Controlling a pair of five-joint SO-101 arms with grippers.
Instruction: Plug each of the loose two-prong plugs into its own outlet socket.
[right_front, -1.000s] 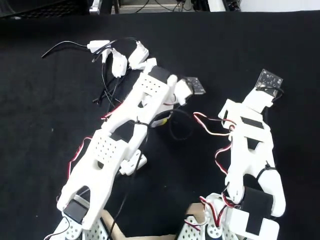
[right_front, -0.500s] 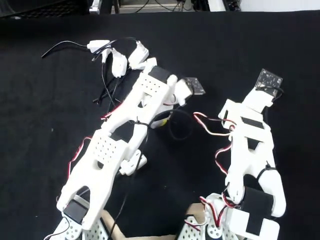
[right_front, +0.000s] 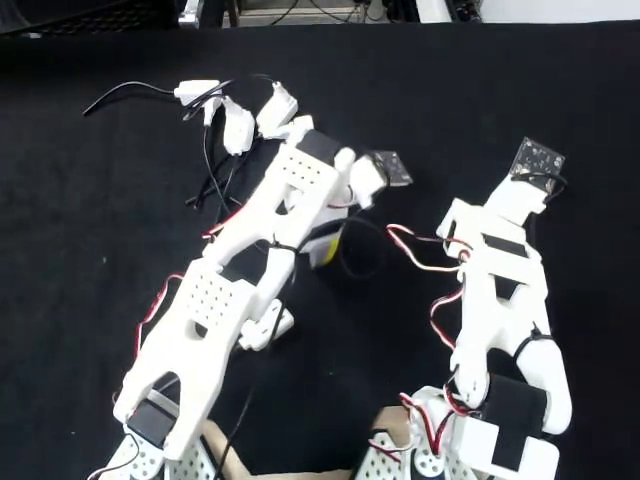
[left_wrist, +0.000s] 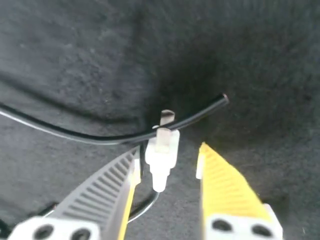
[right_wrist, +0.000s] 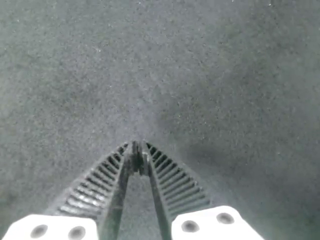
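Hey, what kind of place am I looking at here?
Most likely a robotics lab bench. The left arm and right arm stand side by side on a table draped in black cloth, with a small white plug and black cable laid out for practice.

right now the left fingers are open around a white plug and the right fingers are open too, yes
No: the right fingers are shut, as the right wrist view shows. The left fingers are open around the plug.

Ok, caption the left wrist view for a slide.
Open left end effector straddles a white plug crossed by a black cable.
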